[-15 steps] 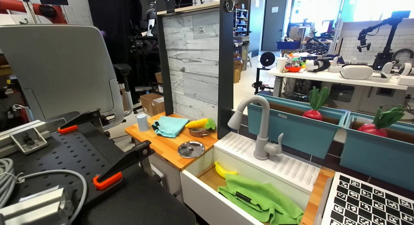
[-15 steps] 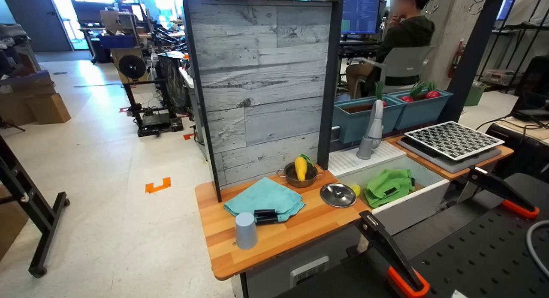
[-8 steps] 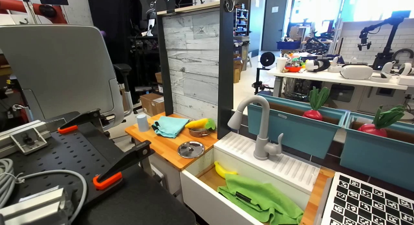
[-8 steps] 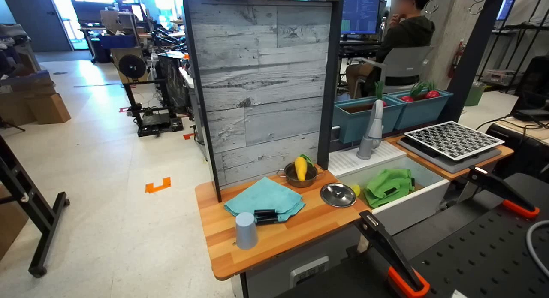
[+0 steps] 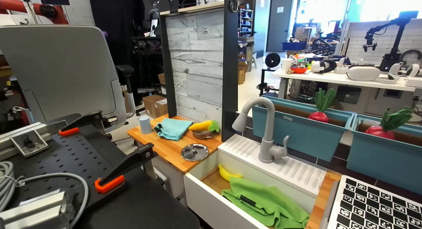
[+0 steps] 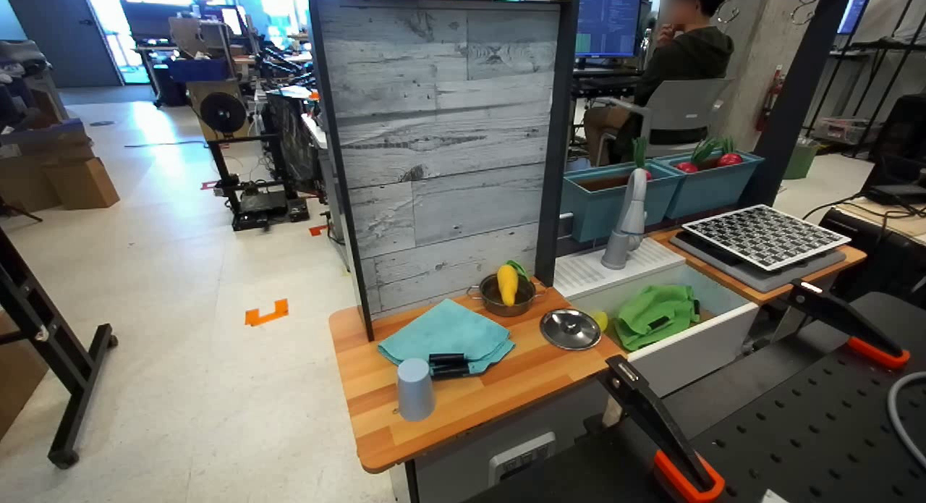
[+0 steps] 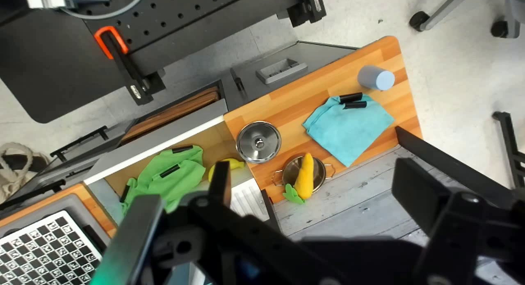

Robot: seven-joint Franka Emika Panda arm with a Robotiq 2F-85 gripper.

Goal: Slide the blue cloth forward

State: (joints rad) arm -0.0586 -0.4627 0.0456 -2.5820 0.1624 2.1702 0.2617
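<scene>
The blue cloth is light turquoise and lies folded on the wooden counter. It shows in both exterior views [image 5: 174, 128] [image 6: 443, 331] and in the wrist view [image 7: 350, 127]. Black clips sit on its edge beside the blue-grey cup [image 6: 415, 393]. My gripper [image 7: 319, 186] shows only in the wrist view, open, with nothing between its fingers. It is high above the counter and apart from the cloth. The arm and gripper are out of view in both exterior views.
A pot [image 6: 495, 300] holding a yellow squash [image 6: 507, 284] stands beside the cloth, near the wood-panel wall [image 6: 448, 148]. A metal lid [image 6: 571, 329] lies nearby. The sink [image 5: 211, 202] holds a green cloth [image 5: 263, 199] and a banana [image 5: 228, 173]. A faucet [image 5: 268, 130] rises behind.
</scene>
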